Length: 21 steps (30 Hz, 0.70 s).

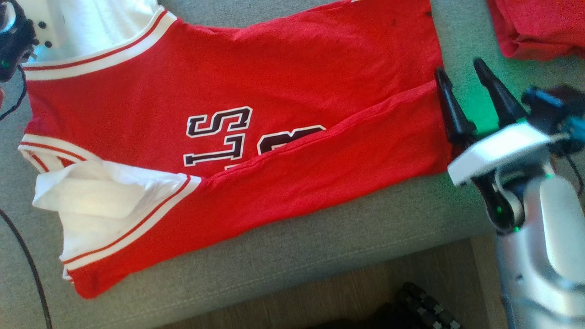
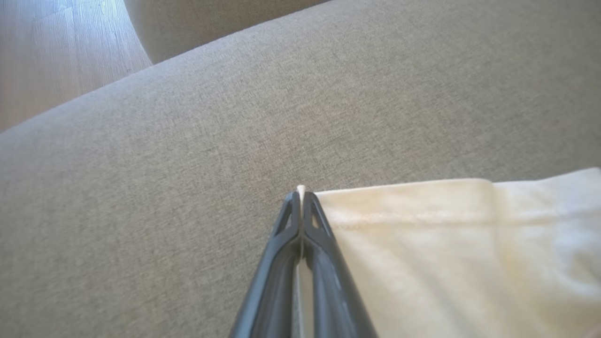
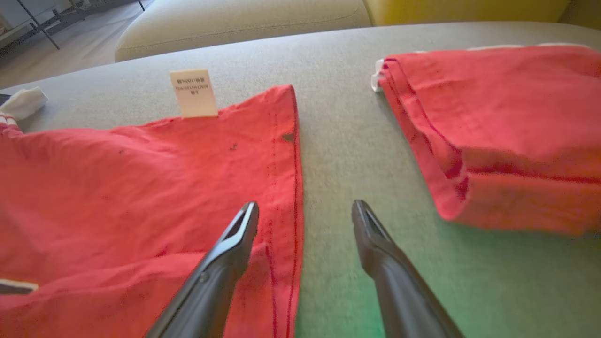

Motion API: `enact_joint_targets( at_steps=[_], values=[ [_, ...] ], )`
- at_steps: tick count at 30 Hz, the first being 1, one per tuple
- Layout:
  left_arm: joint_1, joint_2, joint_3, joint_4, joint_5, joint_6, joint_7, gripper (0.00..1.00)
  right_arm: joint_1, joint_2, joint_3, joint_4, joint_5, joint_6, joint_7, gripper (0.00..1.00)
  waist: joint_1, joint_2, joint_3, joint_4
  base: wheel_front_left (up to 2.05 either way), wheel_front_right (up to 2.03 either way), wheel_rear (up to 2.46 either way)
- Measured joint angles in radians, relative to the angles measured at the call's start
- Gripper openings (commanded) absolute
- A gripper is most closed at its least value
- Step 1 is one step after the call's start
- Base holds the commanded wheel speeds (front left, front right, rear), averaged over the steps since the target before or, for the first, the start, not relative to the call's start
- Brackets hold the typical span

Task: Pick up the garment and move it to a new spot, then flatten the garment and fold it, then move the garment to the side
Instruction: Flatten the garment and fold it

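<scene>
Bare grey cushion runs as an open lane between the hem of the spread red jersey and the folded red garment to its right. Another clear strip lies along the cushion's near edge. A dark cable crosses the left end.

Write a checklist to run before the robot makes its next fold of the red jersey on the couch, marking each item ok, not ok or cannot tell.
1. Left pincer shut on the white sleeve edge: ok.
2. Right pincer gripping the red jersey hem: not ok; open, straddling it.
3. Other sleeve lying flat: not ok, bunched.
4. Folded red garment apart from the jersey: ok.
5. Depth of the left pincer's bite: cannot tell.
</scene>
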State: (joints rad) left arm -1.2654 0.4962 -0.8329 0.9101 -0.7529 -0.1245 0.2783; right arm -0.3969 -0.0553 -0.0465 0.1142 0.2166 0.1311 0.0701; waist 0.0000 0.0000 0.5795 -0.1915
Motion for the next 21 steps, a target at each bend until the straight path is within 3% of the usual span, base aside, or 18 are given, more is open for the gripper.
enact_joint_targets(
  at_steps=[5, 11, 21],
  values=[
    [-0.012, 0.006, -0.029, -0.002, 0.0, 0.0, -0.007, 0.0, -0.133, 0.0, 0.038, 0.053, -0.015, 0.0, 0.063, 1.0, 0.0, 0.0, 0.0, 0.005, 0.0, 0.0, 0.0],
    [-0.015, 0.005, -0.063, -0.014, -0.007, -0.007, -0.007, 0.0, -0.298, -0.001, 0.046, 0.201, -0.01, 0.0, 0.096, 1.0, 0.0, 0.0, -0.008, 0.025, 0.0, 0.0, 0.0],
    [-0.033, 0.003, -0.093, -0.011, -0.014, -0.007, -0.035, 0.0, -0.445, -0.002, 0.049, 0.455, -0.016, 0.0, 0.055, 1.0, 0.0, 0.0, -0.016, 0.06, 0.0, 0.0, 0.0]
  ],
)
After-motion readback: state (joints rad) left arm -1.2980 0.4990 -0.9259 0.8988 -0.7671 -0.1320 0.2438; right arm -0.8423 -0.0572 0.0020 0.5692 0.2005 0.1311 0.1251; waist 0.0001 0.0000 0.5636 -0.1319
